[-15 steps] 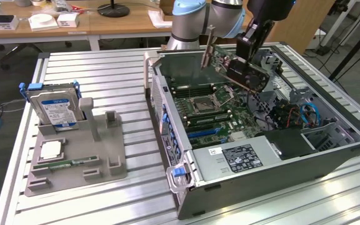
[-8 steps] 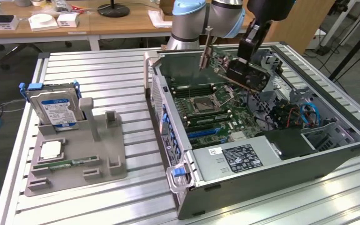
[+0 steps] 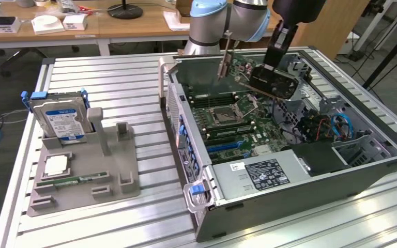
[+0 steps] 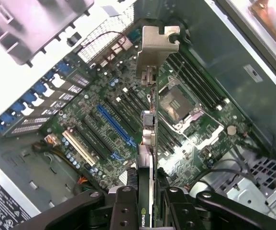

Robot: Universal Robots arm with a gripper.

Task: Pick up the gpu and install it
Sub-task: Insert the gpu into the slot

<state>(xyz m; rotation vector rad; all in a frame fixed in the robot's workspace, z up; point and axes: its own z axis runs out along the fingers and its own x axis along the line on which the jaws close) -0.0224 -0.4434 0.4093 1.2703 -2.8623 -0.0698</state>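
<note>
A big metal table (image 3: 109, 88) with long grooves holds everything. On it, right under the hand, lies a computer case (image 3: 309, 191) on its side with its wall off, so you can look inside. The robot arm (image 3: 212, 20) stands behind the case and reaches over it. Inside the case, below the hand, is a wide green board (image 3: 254, 137) (image 4: 104, 96) with many slots, and a grey power box (image 3: 260, 173) sits beside that board, at the end of the case away from the hand. Well away from the hand, toward the exterior view's left, a grey holder (image 3: 81, 191) rests on the table. A hard drive (image 3: 60, 119) with a blue and white label stands up in that holder. The gpu (image 3: 276, 82) (image 4: 147, 163) is up in the air over the open case, apart from the green board and not yet in any slot. The hand (image 3: 271, 70) (image 4: 148, 206) is closed on it, with one finger pressed on each flat side of the card. The card's silver bracket (image 3: 223, 64) (image 4: 158, 45) is at the end away from the hand. Below the hand in the wrist view, a long blue slot (image 4: 114, 125) and a square chip socket (image 4: 176, 103) sit on the green board, one on each side of the card. A thin green memory stick (image 3: 71, 181) lies flat in the grey holder, far from the hand.
</note>
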